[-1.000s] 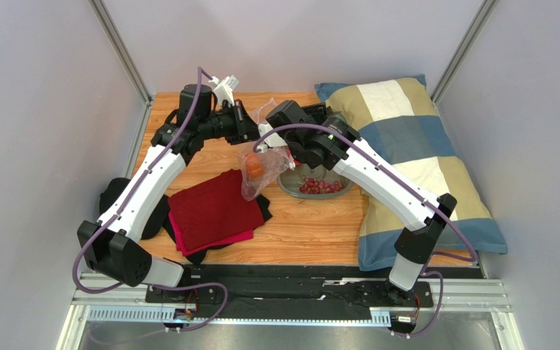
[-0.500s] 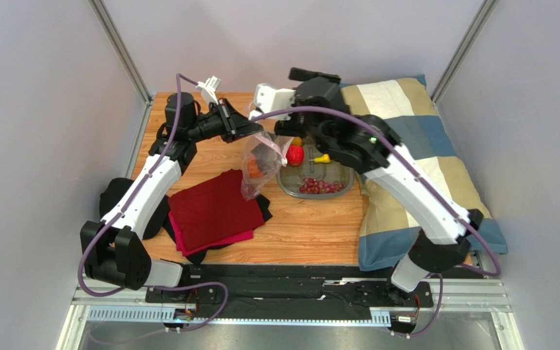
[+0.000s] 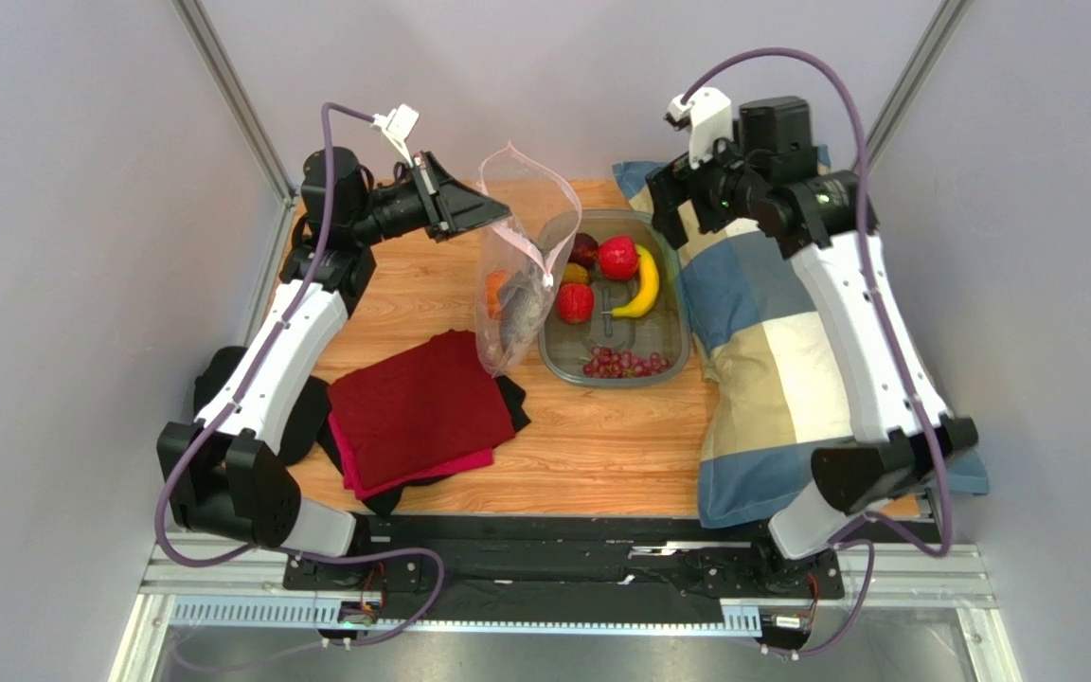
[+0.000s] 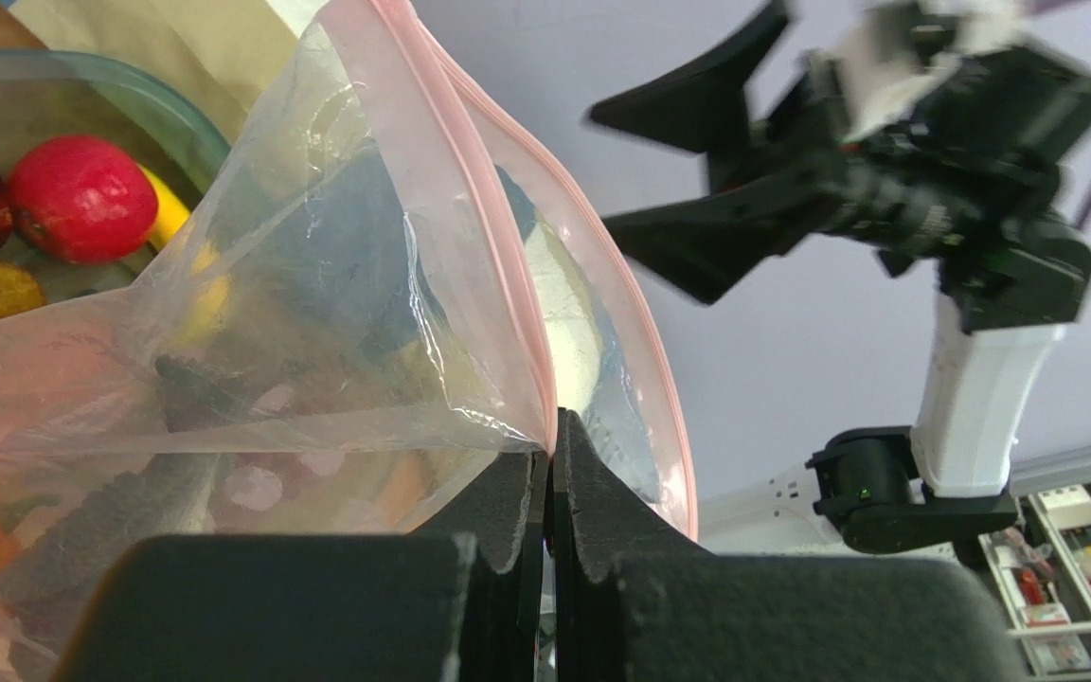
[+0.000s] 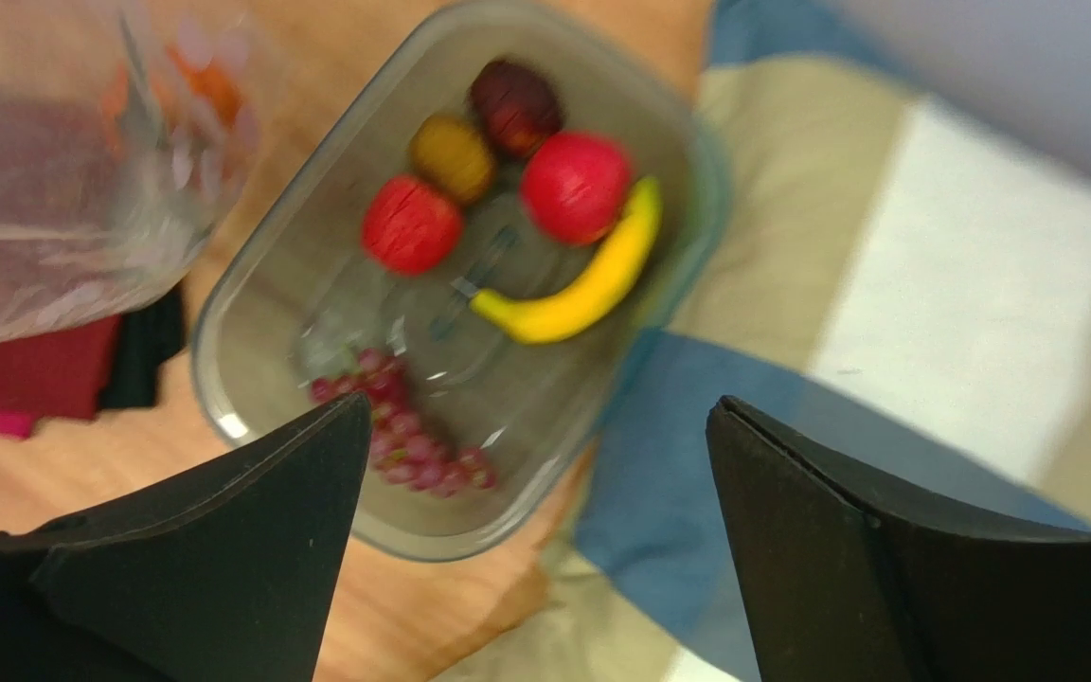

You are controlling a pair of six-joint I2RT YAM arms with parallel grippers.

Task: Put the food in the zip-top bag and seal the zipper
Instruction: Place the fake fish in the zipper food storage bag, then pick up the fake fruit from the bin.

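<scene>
At the far left, the left gripper (image 4: 553,455) was seen pinched fully closed on the rim of the zip-top bag (image 3: 516,284). One side of the mouth was held up, so that the bag hung open above the table (image 3: 608,455). The pink zipper (image 4: 477,213) was unsealed, its two strips parted in a loop. Something orange (image 3: 494,294) and a grey piece, probably the fish (image 3: 517,307), were already lodged in the bag's lower part.

Just to the right of the bag, the clear tub (image 3: 679,341) was found with the rest of the food in it: plum (image 5: 516,103), apple (image 5: 576,185), strawberry (image 5: 411,225), banana (image 5: 580,284) and grapes (image 5: 402,412).

Further right, the right gripper (image 5: 537,412) was raised over the tub's far right side, beside the pillow (image 3: 793,313). Its jaws were spread wide and nothing was held.

The food therefore lay below this hand and a little to its left. The banana's long axis ran roughly far to near along the tub's right side. The right arm was judged the nearer one, and the only free one, for the next pick.
</scene>
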